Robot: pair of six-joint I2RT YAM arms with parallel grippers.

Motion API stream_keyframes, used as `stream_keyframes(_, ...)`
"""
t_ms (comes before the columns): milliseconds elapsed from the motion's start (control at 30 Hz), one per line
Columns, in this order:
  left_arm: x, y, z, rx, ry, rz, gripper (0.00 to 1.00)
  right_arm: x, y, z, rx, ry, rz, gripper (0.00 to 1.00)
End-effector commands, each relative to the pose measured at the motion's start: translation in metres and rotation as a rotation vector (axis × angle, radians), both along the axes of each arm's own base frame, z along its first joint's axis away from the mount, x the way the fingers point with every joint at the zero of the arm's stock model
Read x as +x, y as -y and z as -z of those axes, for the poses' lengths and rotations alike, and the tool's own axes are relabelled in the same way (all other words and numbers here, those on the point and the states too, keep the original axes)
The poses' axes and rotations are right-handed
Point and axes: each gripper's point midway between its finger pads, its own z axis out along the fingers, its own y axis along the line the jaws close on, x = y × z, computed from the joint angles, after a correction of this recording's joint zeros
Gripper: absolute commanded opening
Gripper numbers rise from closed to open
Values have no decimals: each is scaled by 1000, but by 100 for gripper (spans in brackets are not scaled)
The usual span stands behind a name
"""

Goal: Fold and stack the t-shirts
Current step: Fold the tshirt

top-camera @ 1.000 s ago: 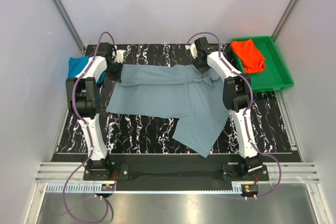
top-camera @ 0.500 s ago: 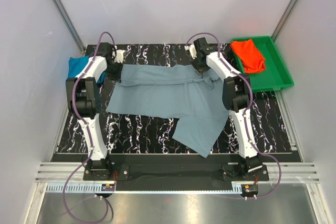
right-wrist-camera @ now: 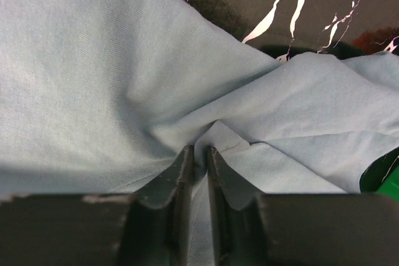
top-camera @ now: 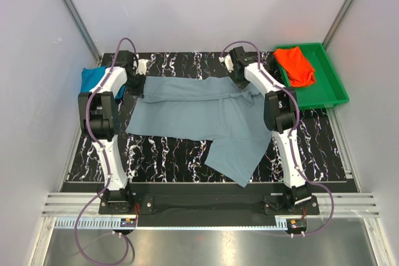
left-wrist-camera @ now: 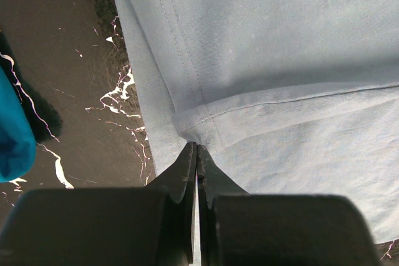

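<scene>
A dusty grey-blue t-shirt [top-camera: 193,113] lies partly spread across the black marbled table, its near right part hanging toward the front. My left gripper [top-camera: 136,85] is at the shirt's far left corner, shut on the hem [left-wrist-camera: 197,147]. My right gripper [top-camera: 240,82] is at the far right of the same shirt [right-wrist-camera: 93,79], its jaws pinching a raised fold [right-wrist-camera: 199,151]. A bright teal-blue t-shirt [top-camera: 93,79] lies bunched at the table's far left [left-wrist-camera: 12,135]. The orange-red t-shirt [top-camera: 295,65] lies in the tray.
A green plastic tray [top-camera: 333,88] stands on the table at its far right; its corner [right-wrist-camera: 389,185] shows in the right wrist view. Grey walls enclose the table on three sides. Both arm bases are bolted at the near edge.
My right gripper's jaws have narrowed onto the fold of grey-blue cloth and the wrist has shifted slightly left. The left gripper and the shirts have not moved.
</scene>
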Motion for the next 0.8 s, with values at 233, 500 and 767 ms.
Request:
stream_keyframes(233, 14, 3, -11, -28, 45, -4, 1, 13, 0, -27, -21, 88, 17, 13)
stream_keyframes(500, 28, -2, -21, -9, 84, -5, 1, 25, 3, -90, -7, 222, 35, 12)
stream_keyframes(767, 62, -9, -46, 28, 166, -1, 1, 35, 23, -130, -26, 323, 78, 7)
